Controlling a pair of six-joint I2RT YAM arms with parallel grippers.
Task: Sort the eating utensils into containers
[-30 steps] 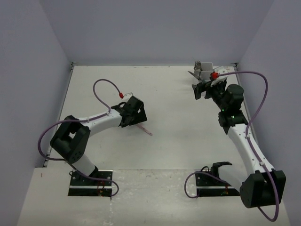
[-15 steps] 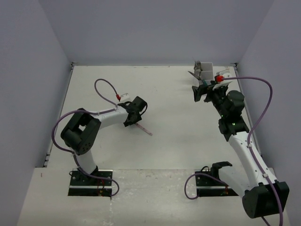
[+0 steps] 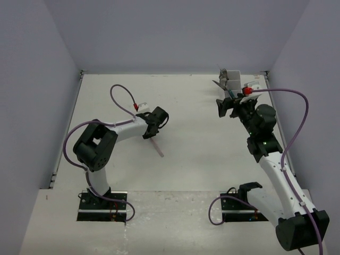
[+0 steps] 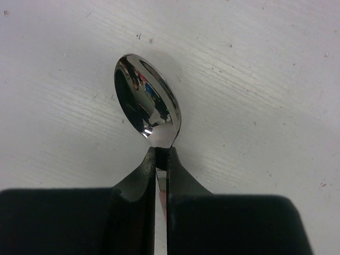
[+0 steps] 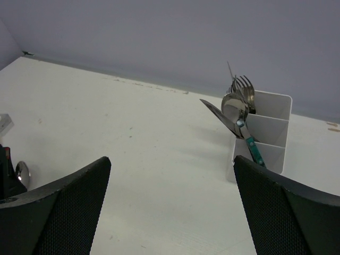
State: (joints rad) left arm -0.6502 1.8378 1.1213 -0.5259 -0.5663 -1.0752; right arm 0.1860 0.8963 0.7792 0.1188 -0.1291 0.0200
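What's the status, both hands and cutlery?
Left hand shut on shiny metal spoon with pink handle, at its neck. Right hand open, empty, facing white plastic cutlery holder. It's probably blocking the way.

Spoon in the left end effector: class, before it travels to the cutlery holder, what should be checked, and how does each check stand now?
1. Spoon gripped: ok, the left end effector is shut on its neck, just below the bowl.
2. Spoon clear of the table: cannot tell.
3. Cutlery holder upright: ok, standing in the far right corner.
4. Free slot in the holder: cannot tell, cutlery already stands in it and its inside is hidden.
5. Right end effector empty: ok, open and holding nothing.
6. Route to the holder: probably not ok, the right end effector sits just in front of it.
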